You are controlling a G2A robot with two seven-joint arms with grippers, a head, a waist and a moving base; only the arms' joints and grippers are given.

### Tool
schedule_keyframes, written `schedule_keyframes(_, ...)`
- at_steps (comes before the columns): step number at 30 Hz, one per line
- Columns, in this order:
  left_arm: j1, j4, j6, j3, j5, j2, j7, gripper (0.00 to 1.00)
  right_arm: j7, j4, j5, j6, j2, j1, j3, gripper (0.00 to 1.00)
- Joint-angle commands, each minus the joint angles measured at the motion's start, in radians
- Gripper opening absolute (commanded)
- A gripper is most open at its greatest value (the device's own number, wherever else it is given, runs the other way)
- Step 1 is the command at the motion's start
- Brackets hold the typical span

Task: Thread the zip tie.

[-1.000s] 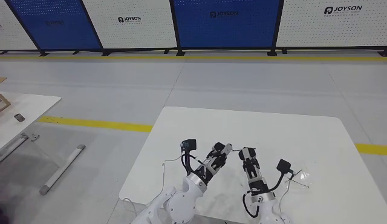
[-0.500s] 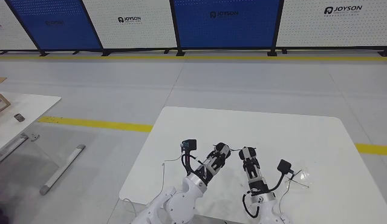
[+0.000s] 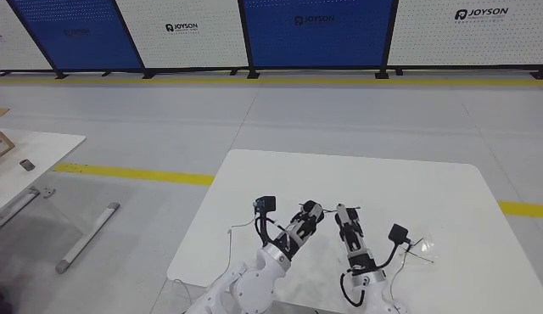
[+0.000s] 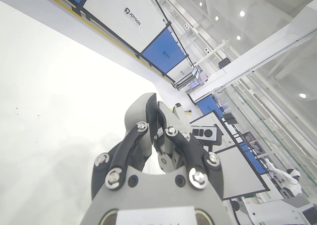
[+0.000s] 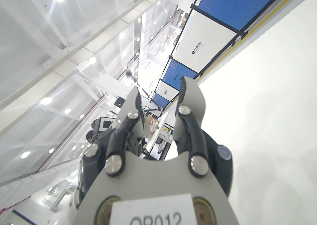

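Well above the near middle of the white table (image 3: 382,174), my two grippers face each other. The left gripper (image 3: 310,209) (image 4: 156,102) is shut, and a thin black zip tie (image 4: 157,122) runs between its pads. From there the tie's thin dark strand (image 3: 327,210) crosses the small gap toward my right gripper (image 3: 342,213). In the right wrist view that gripper (image 5: 159,88) stands open. The zip tie (image 5: 135,81) slants past one fingertip (image 5: 135,97), between the open jaws, and its small head sticks out beyond.
A small clear plastic piece (image 3: 424,249) lies on the table right of the right arm. Broad bare tabletop stretches beyond both grippers. A second table (image 3: 34,148) stands off to the left, across the floor.
The left gripper has closed on the zip tie. The right gripper has opened.
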Motion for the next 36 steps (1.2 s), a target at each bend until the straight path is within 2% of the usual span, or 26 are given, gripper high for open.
schedule_keyframes(1,0.001,-0.003,0.007,-0.003,-0.012,-0.001,0.002,0.00,0.014,-0.008,-0.008,0.000,0.002,-0.005,0.002,1.00)
schedule_keyframes(5,0.006,-0.015,0.040,-0.014,-0.094,-0.006,0.011,0.00,0.047,-0.031,0.000,0.000,0.008,-0.023,0.007,1.00)
schedule_keyframes(6,0.006,-0.022,0.050,-0.020,-0.135,-0.008,0.002,0.00,0.064,-0.041,0.018,0.000,0.011,-0.031,0.011,1.00)
schedule_keyframes(9,0.008,-0.035,0.058,-0.035,-0.180,-0.008,-0.023,0.00,0.081,-0.048,0.034,0.000,0.013,-0.037,0.015,1.00)
schedule_keyframes(10,0.012,-0.039,0.056,-0.034,-0.210,-0.007,-0.060,0.00,0.081,-0.048,0.034,0.000,0.013,-0.037,0.015,1.00)
schedule_keyframes(17,0.012,-0.039,0.056,-0.034,-0.210,-0.007,-0.060,0.00,0.081,-0.048,0.034,0.000,0.013,-0.037,0.015,1.00)
schedule_keyframes(20,0.011,-0.040,0.055,-0.037,-0.217,-0.007,-0.054,0.00,0.036,-0.041,-0.067,0.017,0.014,-0.030,0.011,1.00)
schedule_keyframes(23,0.018,-0.057,0.047,-0.069,-0.291,-0.008,-0.046,0.00,0.007,-0.038,-0.134,0.012,0.016,-0.027,0.012,1.00)
schedule_keyframes(26,0.027,-0.070,0.052,-0.095,-0.323,-0.006,-0.047,0.00,0.011,-0.047,-0.281,0.000,0.027,-0.020,0.031,1.00)
schedule_keyframes(28,0.032,-0.075,0.055,-0.100,-0.323,-0.006,-0.049,0.00,0.025,-0.069,-0.342,0.000,0.036,-0.027,0.041,1.00)
schedule_keyframes(31,0.035,-0.082,0.056,-0.099,-0.323,-0.006,-0.046,0.00,0.065,-0.094,-0.392,0.000,0.053,-0.037,0.076,1.00)
schedule_keyframes(36,0.035,-0.084,0.048,-0.099,-0.327,-0.007,-0.043,0.00,0.065,-0.094,-0.392,0.000,0.053,-0.037,0.076,1.00)
